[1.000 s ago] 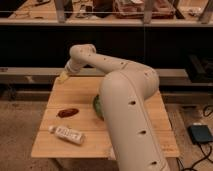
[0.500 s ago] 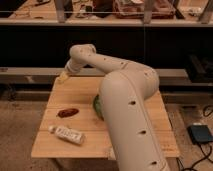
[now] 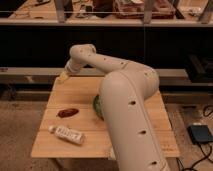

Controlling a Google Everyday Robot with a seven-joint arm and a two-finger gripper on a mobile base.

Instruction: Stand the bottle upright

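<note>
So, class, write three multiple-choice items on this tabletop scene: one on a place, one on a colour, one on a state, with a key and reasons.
1. Where is the gripper?
A. over the table's far left corner
B. on the bottle
C. under the table

2. What colour is the oblong object beside the bottle?
A. blue
B. dark red
C. yellow

3. How is the bottle placed?
A. upright
B. held in the air
C. lying on its side

Key: 1 A, it sits at the far left edge of the table, away from the bottle. 2 B, it shows dark red on pale wood. 3 C, its length rests flat on the tabletop.
</note>
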